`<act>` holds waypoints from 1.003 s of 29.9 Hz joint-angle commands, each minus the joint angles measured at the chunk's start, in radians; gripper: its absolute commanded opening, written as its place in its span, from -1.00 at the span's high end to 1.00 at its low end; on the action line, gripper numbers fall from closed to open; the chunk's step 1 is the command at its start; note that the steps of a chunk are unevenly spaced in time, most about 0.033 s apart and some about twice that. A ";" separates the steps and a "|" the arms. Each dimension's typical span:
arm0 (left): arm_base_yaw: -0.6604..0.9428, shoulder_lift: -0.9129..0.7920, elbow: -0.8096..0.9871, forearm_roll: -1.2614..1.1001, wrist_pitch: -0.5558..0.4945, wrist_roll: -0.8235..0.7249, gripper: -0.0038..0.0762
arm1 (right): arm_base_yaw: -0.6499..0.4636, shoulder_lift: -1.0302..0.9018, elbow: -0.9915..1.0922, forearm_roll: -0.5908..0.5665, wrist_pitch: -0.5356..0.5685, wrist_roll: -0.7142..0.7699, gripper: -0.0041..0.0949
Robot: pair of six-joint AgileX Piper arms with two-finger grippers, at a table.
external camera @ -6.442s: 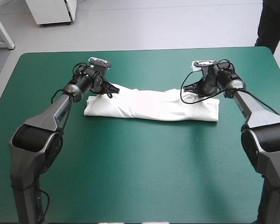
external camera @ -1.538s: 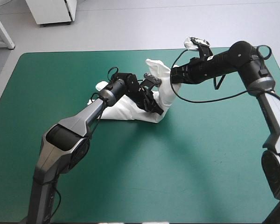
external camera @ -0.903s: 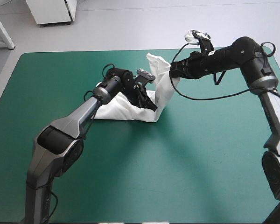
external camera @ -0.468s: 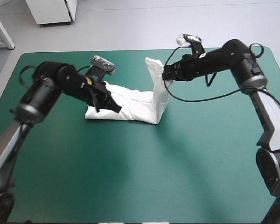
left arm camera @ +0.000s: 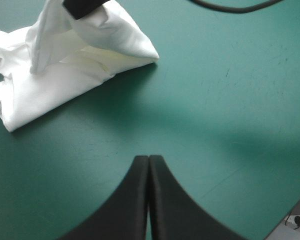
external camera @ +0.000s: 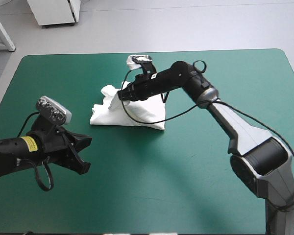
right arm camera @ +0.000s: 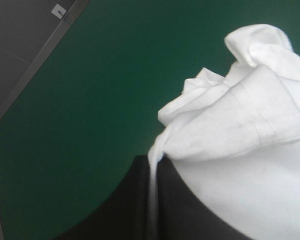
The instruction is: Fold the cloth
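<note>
Right gripper point(external camera: 123, 94) reaches in across the table point(external camera: 196, 176), jaws pinching a hem of the T-shirt point(external camera: 132, 115). It holds the hem high over the bundle's left-middle, probably so the carried layer drapes square onto the one beneath.

T-shirt: a folded bundle on the table, left of centre, in the far half.

Left gripper point(left arm camera: 148, 160): jaws pressed together, empty, near the table's front-left and well apart from the T-shirt, seemingly kept out of the fold's path.

Bare table lies all round the bundle, with no table edge close. Room to let go and draw off rightward looks ample.
</note>
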 commanded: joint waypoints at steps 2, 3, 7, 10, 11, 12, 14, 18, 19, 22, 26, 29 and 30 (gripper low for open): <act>0.000 -0.033 0.003 -0.066 -0.049 -0.016 0.93 | 0.044 0.055 -0.131 0.049 -0.059 0.001 0.96; 0.000 -0.032 0.003 -0.081 -0.049 -0.016 0.93 | 0.052 0.082 -0.157 0.049 -0.064 0.017 0.96; 0.000 -0.032 0.003 -0.143 -0.051 -0.016 0.93 | 0.073 0.159 -0.259 0.051 -0.088 0.069 0.96; 0.000 -0.032 0.003 -0.142 -0.051 -0.014 0.93 | 0.081 0.212 -0.309 0.055 -0.099 0.093 0.96; 0.000 -0.032 0.003 -0.140 -0.053 -0.009 0.93 | 0.081 0.232 -0.317 0.057 -0.092 0.105 0.96; 0.000 -0.032 0.003 -0.135 -0.058 -0.002 0.93 | 0.081 0.251 -0.319 0.057 -0.089 0.112 0.96; 0.000 -0.032 0.003 -0.137 -0.060 0.018 0.93 | 0.081 0.282 -0.319 0.059 -0.085 0.114 0.96; 0.000 -0.032 0.003 -0.137 -0.060 0.018 0.93 | 0.090 0.315 -0.322 0.061 -0.089 0.114 0.96; 0.000 -0.032 0.003 -0.137 -0.063 0.018 0.93 | 0.094 0.324 -0.324 0.061 -0.094 0.110 0.96; 0.000 -0.028 0.003 -0.137 -0.082 0.018 0.93 | 0.102 0.334 -0.336 0.078 -0.109 0.091 0.95; 0.000 -0.019 0.003 -0.137 -0.094 0.018 0.93 | 0.103 0.333 -0.339 0.143 -0.103 0.029 0.61; 0.000 -0.008 0.003 -0.142 -0.094 0.018 0.93 | 0.103 0.333 -0.373 0.133 -0.043 0.045 0.06; 0.000 -0.004 0.003 -0.145 -0.094 0.018 0.93 | 0.101 0.333 -0.390 0.121 -0.018 0.066 -0.09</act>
